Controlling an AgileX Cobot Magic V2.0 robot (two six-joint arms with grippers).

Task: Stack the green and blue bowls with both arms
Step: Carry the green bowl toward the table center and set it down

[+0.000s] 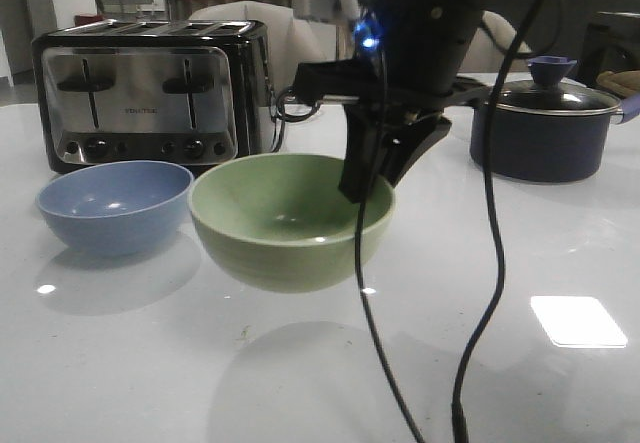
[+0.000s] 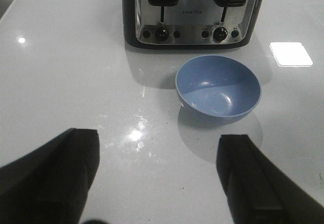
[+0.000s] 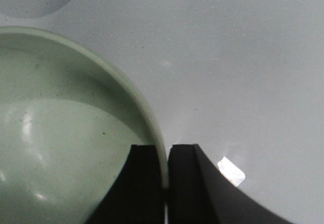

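i see the toaster (image 1: 150, 93) at the back of the bench (image 1: 560, 263). my right end effector (image 1: 365, 188) pinches the green bowl (image 1: 285, 218) by its rim, lifted, just right of the blue bowl (image 1: 115, 203), which sits before the toaster. left end effector (image 2: 157, 178) spread wide, blue bowl ahead.

Dim, soft frames (glare on table (image 1: 578, 320))

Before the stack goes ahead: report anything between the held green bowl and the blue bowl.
Nothing visible. The green bowl, clamped at its rim by the right end effector, hangs beside the blue bowl, whose inside is bare.
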